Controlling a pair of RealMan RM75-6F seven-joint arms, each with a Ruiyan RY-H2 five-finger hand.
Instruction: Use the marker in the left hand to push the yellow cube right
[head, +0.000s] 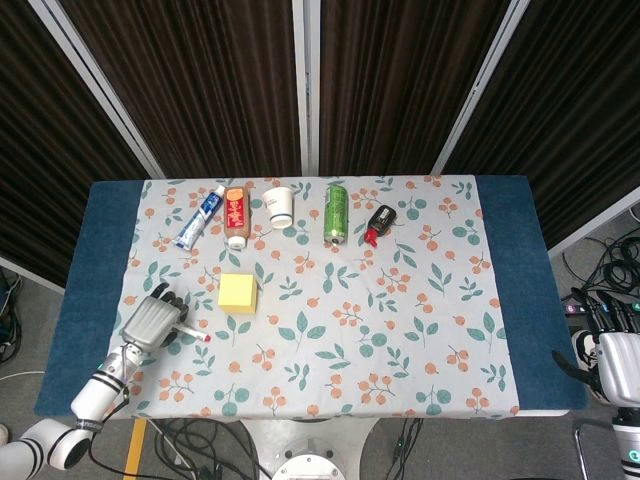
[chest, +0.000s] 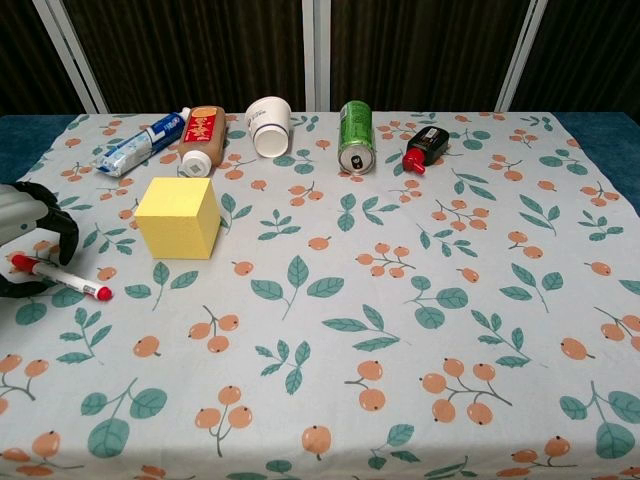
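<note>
Left hand (head: 152, 322): at the desk's 8 o'clock corner, palm down, fingers curled over the rear end of the marker (chest: 60, 277). From the chest view the fingers arch above the barrel; whether they actually clamp it, I cannot tell.
Marker: lies flat on the cloth, red tip pointing toward 4 o'clock, tip clear of the hand.
Cube (head: 238, 293): yellow, upright, at about 1 o'clock from the marker tip, near but apart from it. Open cloth lies at its 3 o'clock side.
Right hand (head: 617, 366): parked off the desk's edge at 4 o'clock, well apart from everything; its fingers are open and hold nothing.
Back row: toothpaste (head: 201, 216), brown bottle (head: 236, 214), cup (head: 279, 207), green can (head: 335, 212), small black bottle (head: 379, 223), all lying between 11 and 2 o'clock from the cube.
Risk 1: a loose hold. The marker would likely pivot or slip on contact with the cube.
Risk 2: contact off the cube's centre. The cube would probably turn rather than slide straight to 3 o'clock.
Risk 3: a push angled toward 12 o'clock. The cube could run into the brown bottle or cup.
Risk 4: a low tip may drag and bunch the cloth.
</note>
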